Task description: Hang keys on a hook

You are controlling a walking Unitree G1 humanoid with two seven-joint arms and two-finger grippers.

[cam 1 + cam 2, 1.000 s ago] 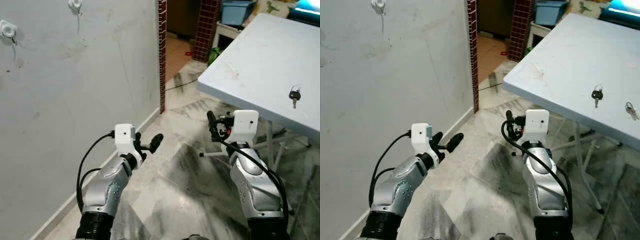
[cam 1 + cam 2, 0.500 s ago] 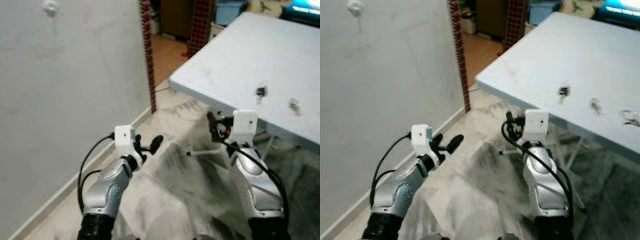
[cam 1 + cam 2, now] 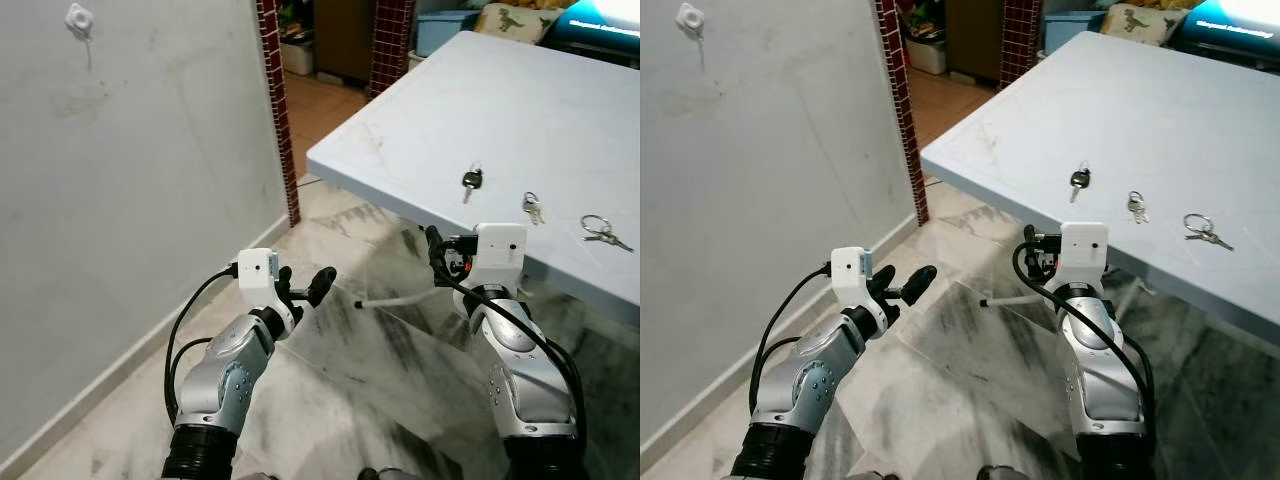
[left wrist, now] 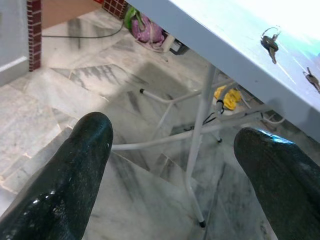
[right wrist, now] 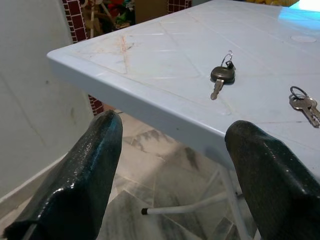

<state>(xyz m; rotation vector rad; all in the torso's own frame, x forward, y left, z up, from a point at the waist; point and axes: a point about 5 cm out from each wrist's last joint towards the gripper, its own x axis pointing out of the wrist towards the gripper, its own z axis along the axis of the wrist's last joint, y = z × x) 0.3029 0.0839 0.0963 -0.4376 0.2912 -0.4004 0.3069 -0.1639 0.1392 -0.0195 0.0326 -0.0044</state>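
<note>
Three sets of keys lie on the pale blue table (image 3: 520, 100): a black-headed key (image 3: 470, 181), a small silver pair (image 3: 532, 206) and a ring with keys (image 3: 598, 229). A white hook (image 3: 78, 18) is stuck high on the grey wall at far left. My right gripper (image 5: 174, 124) is open, held just above the level of the table's near edge, with the black-headed key (image 5: 221, 75) straight ahead of it. My left gripper (image 3: 305, 285) is open too, over the marble floor between wall and table, holding nothing.
White table legs (image 3: 390, 298) run under the table near my right arm. A red brick pillar (image 3: 270, 90) ends the wall, with a doorway beyond. A blue bin (image 3: 440, 25) stands at the back. A yellow object (image 4: 225, 97) lies under the table.
The camera has swung toward the table, which is closer now, with two more key sets in view. Both arms keep the same pose, both grippers still open.
</note>
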